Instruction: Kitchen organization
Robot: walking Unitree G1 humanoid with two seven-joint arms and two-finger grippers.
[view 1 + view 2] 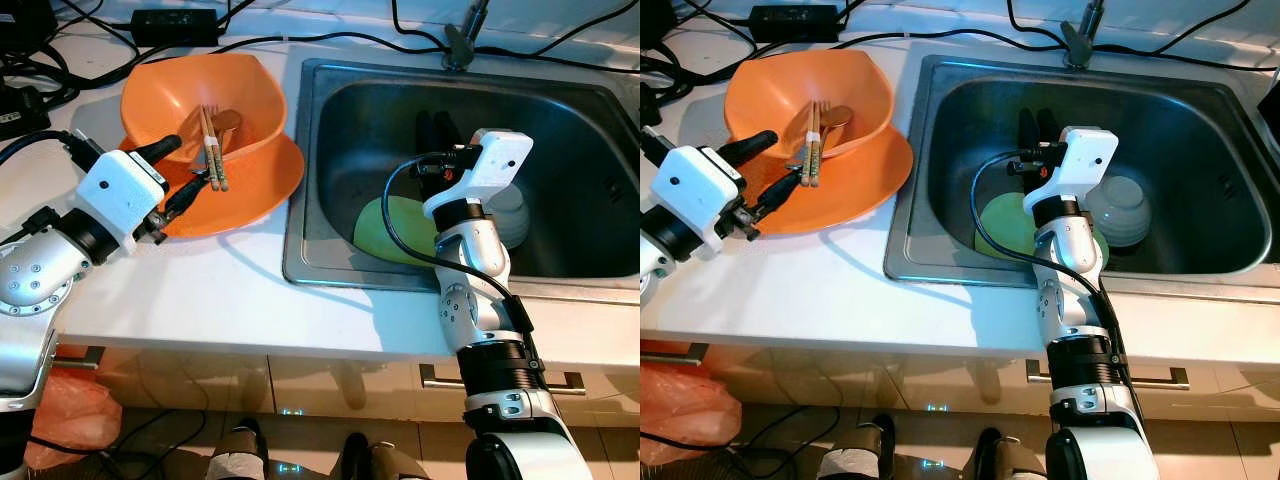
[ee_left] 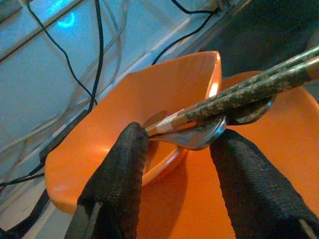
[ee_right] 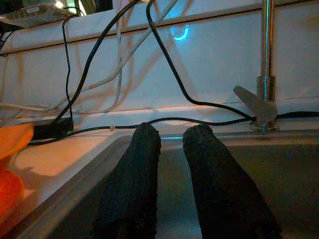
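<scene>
The white table [image 1: 230,290] carries the stainless sink [image 1: 300,180] on the robot's right side and the orange dishes on its left. In the sink a green plate [image 1: 385,228] and a pale bowl [image 1: 512,215] are lying near each other, under the faucet [image 1: 460,45]. The right gripper [image 1: 437,130] is held inside the sink above the basin; its jaws are nearly closed and nothing is between them.

On the table an orange bowl [image 1: 205,100] is standing on an orange plate [image 1: 255,190]. Chopsticks [image 1: 212,150] and a metal spoon [image 2: 199,137] are resting in the bowl. Their long axis runs from the bowl's inside, over the near rim, toward the robot.

The left gripper [image 1: 185,172] is placed at the near ends of the utensils, jaws open with the utensils lying across in front of the fingertips, not yet gripping. The step in hand is judged to be picking up the utensils. For the next move, the jaws must be brought around the bundle without pushing the bowl.
</scene>
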